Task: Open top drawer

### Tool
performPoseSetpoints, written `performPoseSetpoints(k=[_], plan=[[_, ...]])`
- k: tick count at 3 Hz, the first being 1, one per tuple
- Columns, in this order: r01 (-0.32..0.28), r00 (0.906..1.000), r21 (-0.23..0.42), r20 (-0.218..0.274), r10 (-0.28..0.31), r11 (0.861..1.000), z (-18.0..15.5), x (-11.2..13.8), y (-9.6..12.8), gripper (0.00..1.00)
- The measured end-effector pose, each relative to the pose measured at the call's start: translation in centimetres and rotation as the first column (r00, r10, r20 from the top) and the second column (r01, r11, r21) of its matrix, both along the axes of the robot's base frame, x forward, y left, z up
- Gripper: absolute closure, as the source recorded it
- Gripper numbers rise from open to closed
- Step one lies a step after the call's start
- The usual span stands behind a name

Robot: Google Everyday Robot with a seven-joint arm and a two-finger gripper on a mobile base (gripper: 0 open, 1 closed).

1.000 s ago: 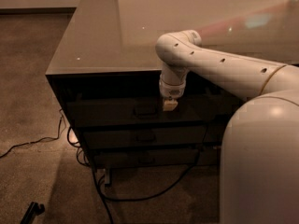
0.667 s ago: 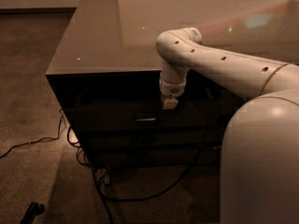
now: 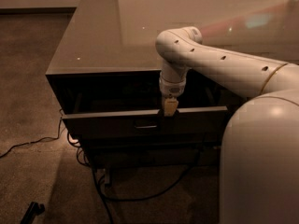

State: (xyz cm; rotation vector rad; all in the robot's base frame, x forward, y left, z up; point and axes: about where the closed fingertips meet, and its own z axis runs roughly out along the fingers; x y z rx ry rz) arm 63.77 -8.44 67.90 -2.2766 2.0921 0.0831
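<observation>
The top drawer (image 3: 107,123) of the dark cabinet stands partly pulled out, its flat front panel well forward of the cabinet face. Its small rectangular pull handle (image 3: 145,125) is at the centre of the panel. My gripper (image 3: 169,108) hangs from the white arm (image 3: 219,66) and points down. Its tan tip rests at the top edge of the drawer's front panel, just right of the handle. The inside of the drawer is dark and its floor is hidden.
The cabinet's glossy top (image 3: 107,41) overhangs the open gap. Lower drawers (image 3: 140,150) sit shut below. Black cables (image 3: 28,143) run over the carpet at left and under the cabinet. A small black object (image 3: 32,212) lies at the bottom left. My white body (image 3: 261,171) fills the right side.
The top drawer's front has come out from the cabinet towards the camera. My gripper has stayed almost where it was.
</observation>
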Motion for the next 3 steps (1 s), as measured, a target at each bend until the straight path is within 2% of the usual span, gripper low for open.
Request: performPoseSetpoints(k=[2, 3], plan=[[0.0, 1.0, 0.0, 0.0, 0.0, 1.0, 0.0, 0.0, 0.0, 0.12], [0.006, 1.0, 0.018, 0.002, -0.006, 1.0, -0.47, -0.41, -0.16, 0.0]])
